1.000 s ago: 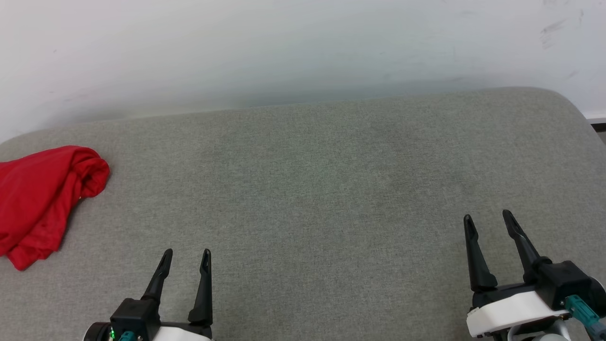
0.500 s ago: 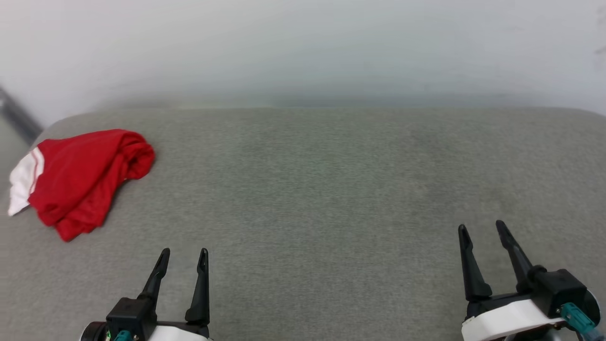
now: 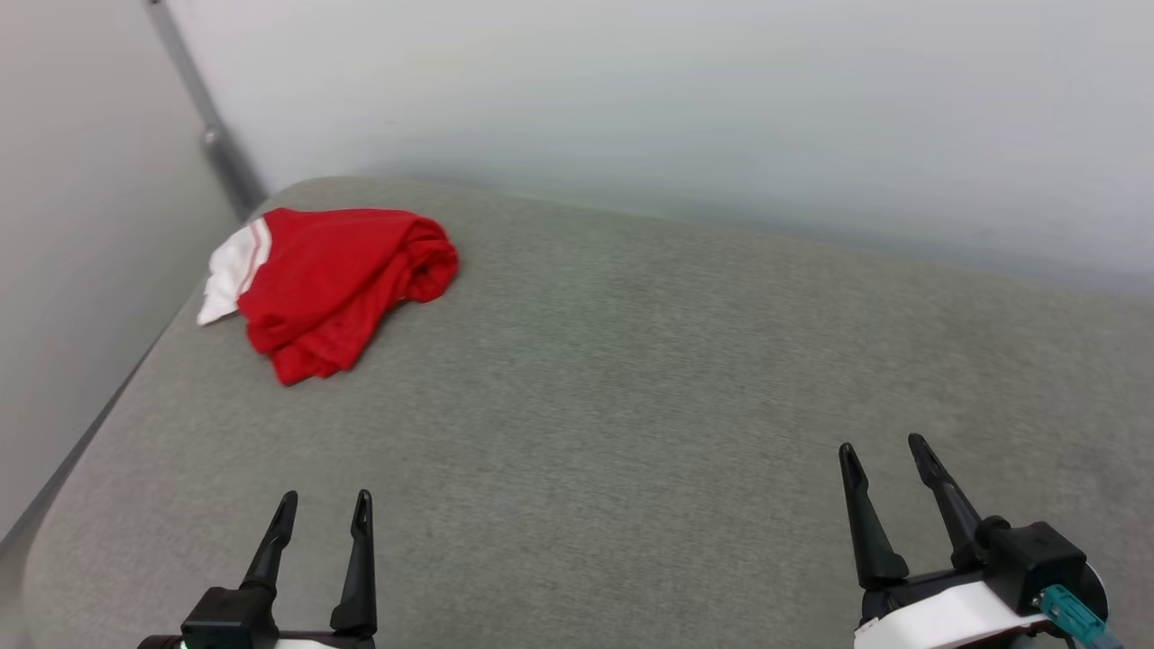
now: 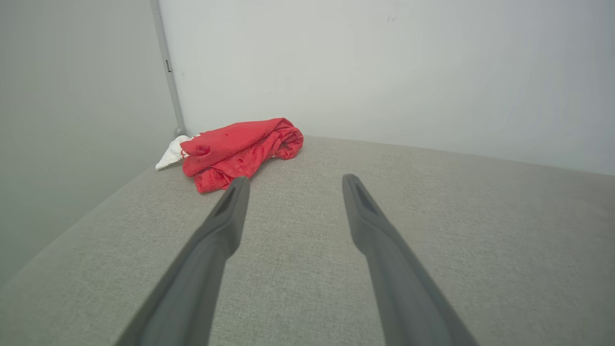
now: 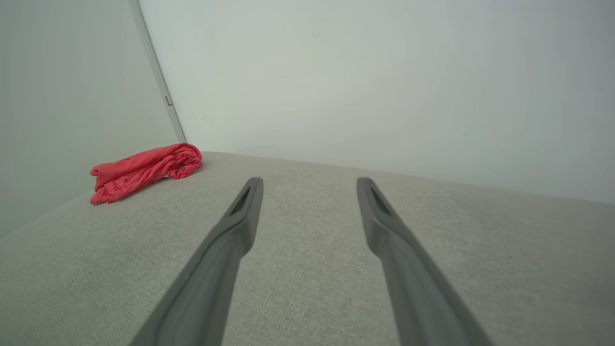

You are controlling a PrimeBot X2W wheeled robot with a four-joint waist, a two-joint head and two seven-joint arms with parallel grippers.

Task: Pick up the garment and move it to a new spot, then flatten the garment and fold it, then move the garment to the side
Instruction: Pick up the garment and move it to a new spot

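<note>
The garment [image 3: 338, 279] is a crumpled red heap with a white sleeve poking out on its left, lying near the far left corner of the grey cushioned surface [image 3: 649, 388]. In the left wrist view the garment [image 4: 240, 151] lies ahead and left of the fingers; in the right wrist view the garment [image 5: 144, 170] sits far off to the left. My left gripper [image 3: 326, 507] hovers open at the lower left, well short of the heap. At the lower right, my right gripper [image 3: 883, 448] is open too, with nothing between its fingers.
Pale walls [image 3: 685, 108] close off the back and left of the surface, meeting at a grey corner strip [image 3: 203, 117]. The surface's left edge [image 3: 99, 415] drops off beside the left wall.
The head camera has swung left, so the garment now sits further right and higher in the view and the corner shows. Both grippers keep their open pose.
</note>
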